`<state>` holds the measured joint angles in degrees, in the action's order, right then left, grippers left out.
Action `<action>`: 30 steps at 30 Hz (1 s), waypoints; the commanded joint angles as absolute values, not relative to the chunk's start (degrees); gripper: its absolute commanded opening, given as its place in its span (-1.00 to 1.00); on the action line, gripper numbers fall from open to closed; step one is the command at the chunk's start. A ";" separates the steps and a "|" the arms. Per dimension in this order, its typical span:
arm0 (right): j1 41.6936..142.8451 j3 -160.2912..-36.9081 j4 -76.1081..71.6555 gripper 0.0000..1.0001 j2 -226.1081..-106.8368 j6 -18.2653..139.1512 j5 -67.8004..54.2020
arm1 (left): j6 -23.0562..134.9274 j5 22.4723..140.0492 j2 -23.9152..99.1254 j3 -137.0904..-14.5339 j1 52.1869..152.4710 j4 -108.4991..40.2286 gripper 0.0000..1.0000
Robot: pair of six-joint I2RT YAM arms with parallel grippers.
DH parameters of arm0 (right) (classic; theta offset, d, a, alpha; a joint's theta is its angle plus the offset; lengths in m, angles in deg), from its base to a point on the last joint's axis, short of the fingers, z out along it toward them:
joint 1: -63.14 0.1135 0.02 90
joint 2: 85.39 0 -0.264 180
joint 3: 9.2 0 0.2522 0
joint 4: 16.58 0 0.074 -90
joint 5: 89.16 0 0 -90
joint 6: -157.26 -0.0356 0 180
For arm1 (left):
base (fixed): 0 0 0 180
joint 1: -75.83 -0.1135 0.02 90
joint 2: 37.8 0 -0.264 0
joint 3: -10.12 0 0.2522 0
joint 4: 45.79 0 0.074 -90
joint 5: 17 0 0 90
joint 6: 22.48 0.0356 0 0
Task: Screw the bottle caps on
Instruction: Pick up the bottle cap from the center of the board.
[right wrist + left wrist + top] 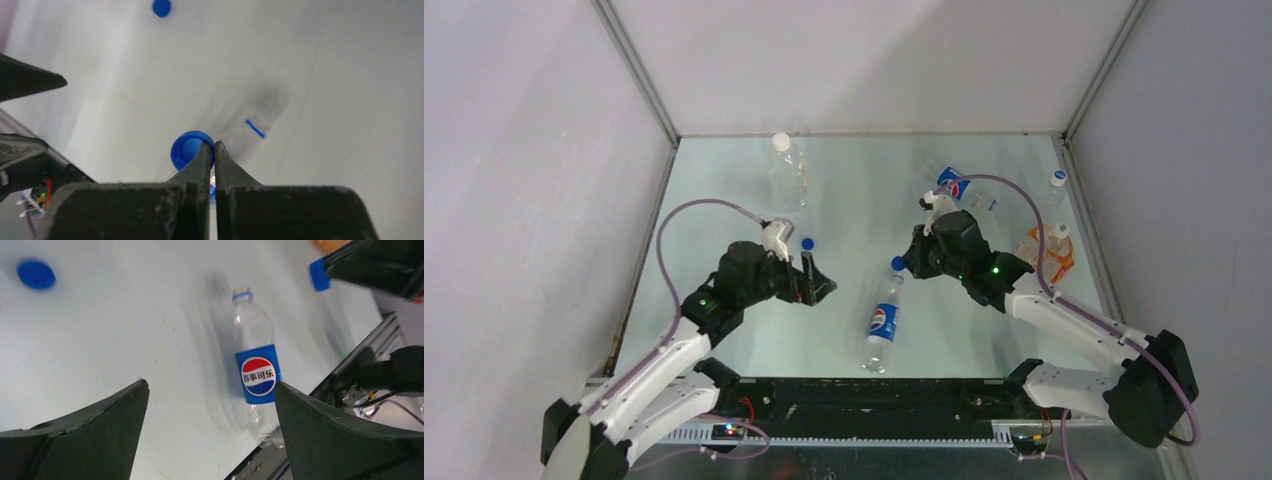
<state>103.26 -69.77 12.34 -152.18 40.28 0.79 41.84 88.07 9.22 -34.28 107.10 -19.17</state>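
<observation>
Alignment first: the blue cap (pixel 187 150), pinched in the right gripper (pixel 214 144), should be squared to the neck of the lying Pepsi bottle (pixel 882 325), steadied by the spread-jawed left gripper (pixel 211 384).

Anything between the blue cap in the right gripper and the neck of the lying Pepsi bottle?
Nothing visible. The blue cap in the right gripper hangs close to the open neck of the Pepsi bottle, with no object between them. The left gripper stands off to the side.
</observation>
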 commanded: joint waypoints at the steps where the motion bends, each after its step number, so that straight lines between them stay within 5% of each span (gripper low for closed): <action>1: 102.54 -69.03 7.75 -1.00 -147.46 39.70 -6.10 | 46.02 86.94 1.53 -36.52 107.16 -19.07 0.99; 7: 100.65 -66.57 -1.35 -1.00 -141.61 34.83 -16.79 | 45.47 92.24 -5.47 -31.07 107.42 -38.36 0.98; 19: 101.26 -66.47 -17.96 -1.00 -138.83 25.59 -33.93 | 63.84 99.30 -0.23 -33.67 117.73 -56.54 0.88; 30: 104.60 -66.47 -22.58 -1.00 -139.03 23.15 -36.60 | 70.60 105.04 5.84 -37.28 122.49 -66.16 0.65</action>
<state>103.85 -66.49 -18.26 -139.85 24.54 -35.17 66.61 102.01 4.92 -34.12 121.06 -58.84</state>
